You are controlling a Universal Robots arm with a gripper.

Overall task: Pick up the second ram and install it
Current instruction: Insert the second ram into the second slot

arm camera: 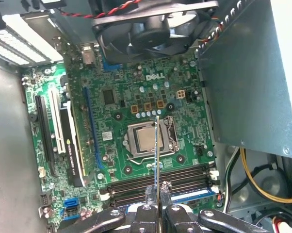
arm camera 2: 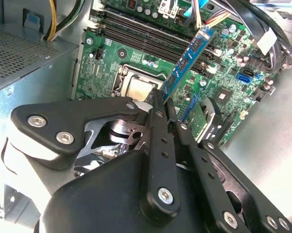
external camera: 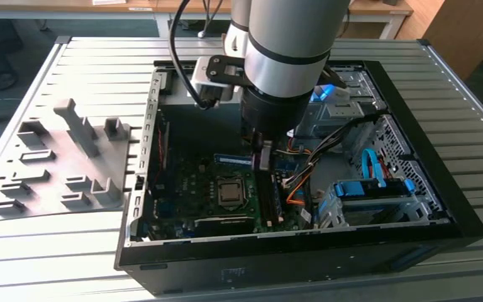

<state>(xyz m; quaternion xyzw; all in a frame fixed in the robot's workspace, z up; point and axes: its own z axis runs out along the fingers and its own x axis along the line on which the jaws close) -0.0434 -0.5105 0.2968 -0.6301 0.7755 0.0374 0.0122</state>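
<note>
The second ram (arm camera 2: 187, 60) is a thin blue-green stick with black chips, and my gripper (arm camera 2: 161, 99) is shut on the middle of it. It hangs inside the open computer case, above the motherboard (arm camera: 136, 92). In the first wrist view the ram (arm camera: 157, 145) shows edge-on, rising from my gripper (arm camera: 158, 189) across the CPU socket (arm camera: 146, 139) and standing crosswise to the long black memory slots (arm camera: 136, 182). In the exterior view the ram (external camera: 231, 160) sticks out towards that view's left and right from the gripper (external camera: 263, 157).
A grey moulded tray (external camera: 57, 170) lies on the table at the exterior view's left. Inside the case are a fan (arm camera: 146, 29), the grey power supply box (arm camera: 252, 73), orange and black cables (external camera: 299, 184) and a blue drive cage (external camera: 367, 195). Case walls (external camera: 145, 163) surround the board.
</note>
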